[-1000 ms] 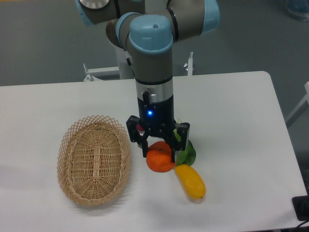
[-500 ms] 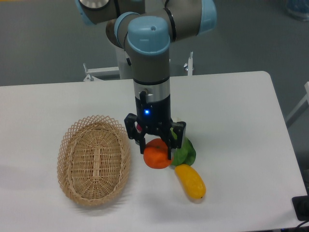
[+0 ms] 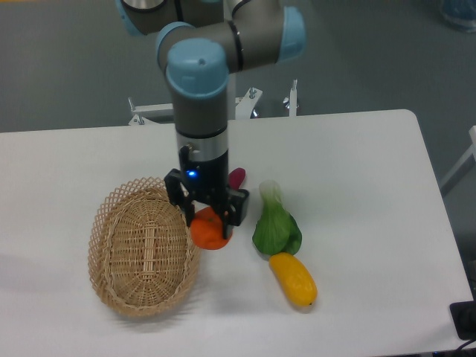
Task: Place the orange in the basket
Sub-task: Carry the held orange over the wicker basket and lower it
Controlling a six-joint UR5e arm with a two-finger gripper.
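Here your black two-finger gripper (image 3: 207, 221) clamps the small round bright-orange orange (image 3: 207, 231), holding it just beside the oval tan wicker basket's lattice rim (image 3: 187, 223), seemingly ready to carry over.

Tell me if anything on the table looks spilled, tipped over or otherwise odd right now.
Nothing stands out. The gripper holds the orange beside the basket, which sits flat. The leafy green and the yellow fruit lie on the table, intact. A small pinkish thing behind the arm is mostly hidden.
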